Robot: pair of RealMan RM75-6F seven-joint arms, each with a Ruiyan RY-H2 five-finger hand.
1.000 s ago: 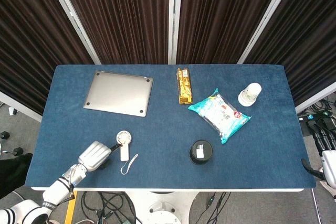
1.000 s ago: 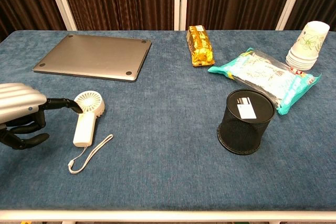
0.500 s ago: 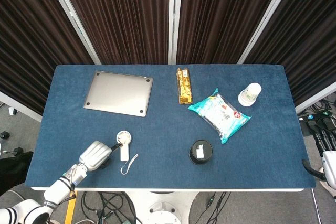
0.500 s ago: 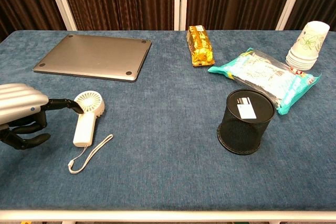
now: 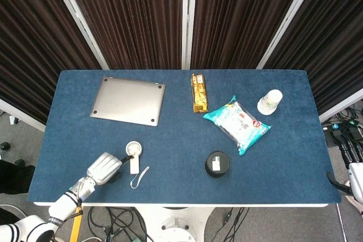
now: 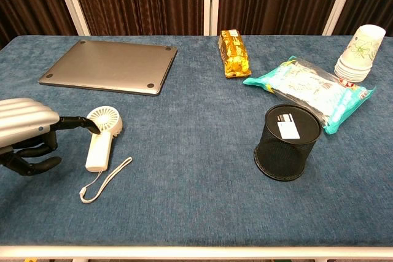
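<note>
- The left hand [image 6: 27, 133], silver-backed with black fingers [image 6: 77, 122], lies low over the blue felt-covered table [image 5: 181, 140], its forearm slanting in from the near-left corner. One black fingertip reaches out to the round head of the small white handheld fan [image 6: 101, 134] and looks to touch it; the other fingers are curled under the palm with nothing in them, so the hand grips nothing.
- The small white handheld fan lies flat just right of the left hand, its circular grille pointing away from the robot, its smooth plastic handle pointing toward the near edge, and a thin white wrist loop [image 6: 104, 181] trailing from the handle's end.
- The right hand [image 5: 355, 181] shows its pale back and black fingers far to the right of the fan, beyond the table's edge; its fingers are open.
- Well right of the fan stands a black wire-mesh cylindrical pen cup [image 6: 287, 142] upside down, with a small white label on its upturned base.
- Far behind the fan lies a closed matte grey metal laptop [image 6: 112, 66].
</note>
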